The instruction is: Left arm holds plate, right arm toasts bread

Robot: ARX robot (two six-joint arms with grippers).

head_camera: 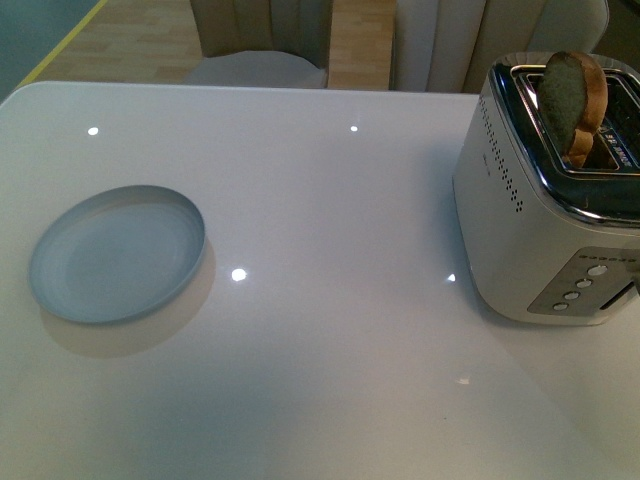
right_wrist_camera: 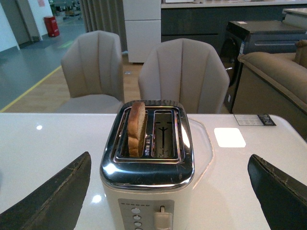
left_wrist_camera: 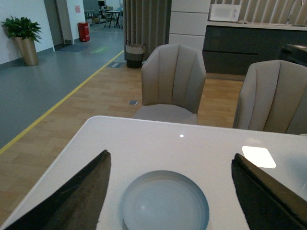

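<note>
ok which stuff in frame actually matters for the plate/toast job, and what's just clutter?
Part of the job:
- plate, empty, on the table's left side
- bread, upright in one toaster slot
- toaster, on the table's right side
- left claw, open over the plate
- right claw, open, facing the toaster

Just around:
- chairs behind the table
- potted plant
- microwave

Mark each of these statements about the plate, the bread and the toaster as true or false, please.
1. The plate carries nothing. True.
2. The bread lies flat on the table. False: it stands upright in a slot of the toaster.
3. The toaster's second slot is empty. True.
4. The left gripper is shut on the plate. False: its jaws are open, on either side of the plate.
5. The right gripper holds the bread. False: its jaws are open, apart from it.
</note>
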